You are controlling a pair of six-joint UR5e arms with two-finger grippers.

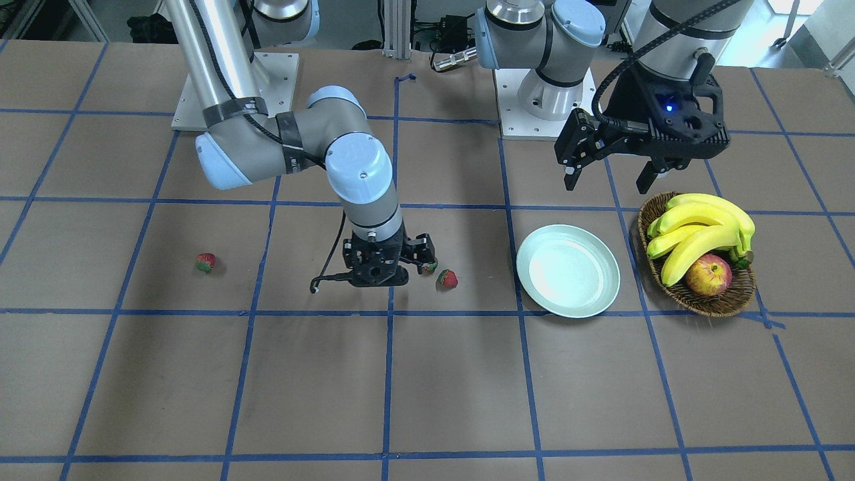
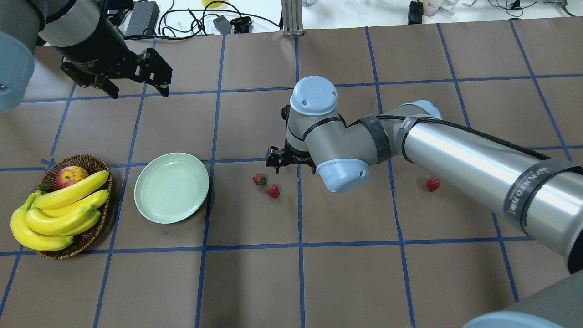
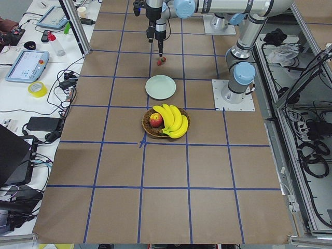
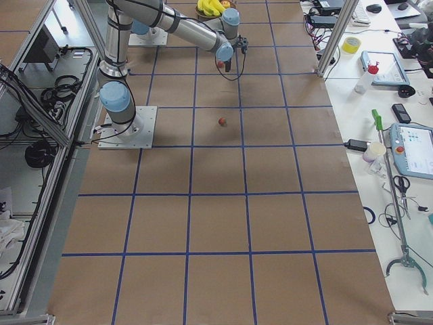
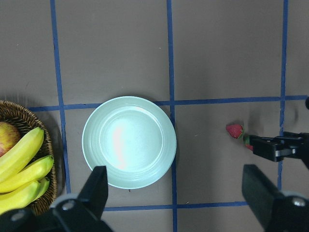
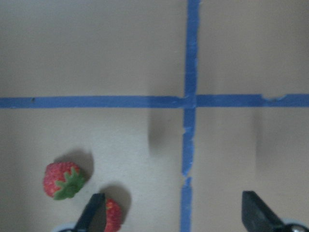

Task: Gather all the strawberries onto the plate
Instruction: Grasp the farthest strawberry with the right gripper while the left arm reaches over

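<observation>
Three strawberries lie on the table. Two sit close together at the centre, one beside the other. The third strawberry lies alone far to the robot's right. The pale mint plate is empty. My right gripper is open and low over the table. In the right wrist view one finger stands right beside a strawberry, and the other berry lies just outside the jaws. My left gripper is open and empty, high above the table behind the plate.
A brown wicker basket with bananas and a red-yellow apple stands beside the plate on the robot's left. The brown table has blue tape grid lines. The arm bases stand at the robot's edge.
</observation>
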